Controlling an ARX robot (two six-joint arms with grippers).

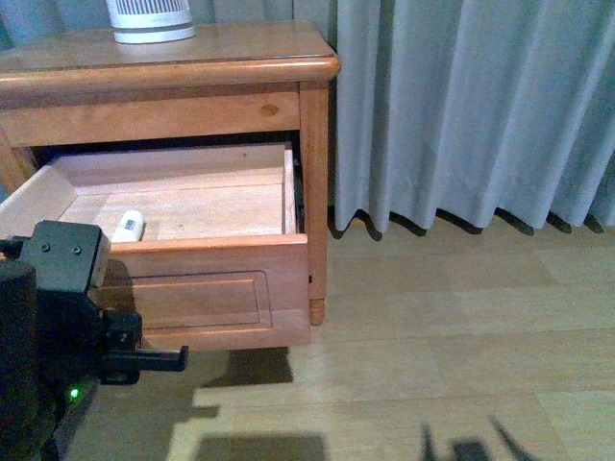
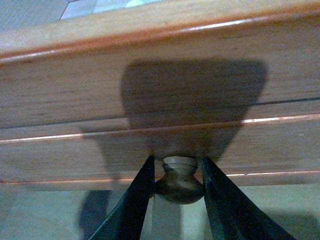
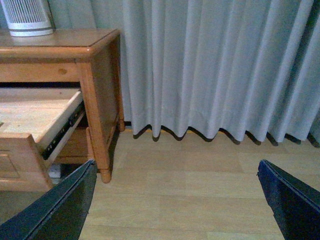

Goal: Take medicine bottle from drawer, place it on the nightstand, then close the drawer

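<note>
The nightstand stands at the upper left, and its upper drawer is pulled far out. The small white medicine bottle lies on its side on the drawer's pale floor, near the front left. In the left wrist view my left gripper is shut on the drawer's round wooden knob, one finger on each side. In the front view the black left arm hides that knob. My right gripper is open and empty above the floor, to the right of the nightstand and the open drawer.
A tall white ribbed device stands on the nightstand's top; it also shows in the right wrist view. A grey curtain hangs to the floor on the right. Pale wooden floor lies in front of it.
</note>
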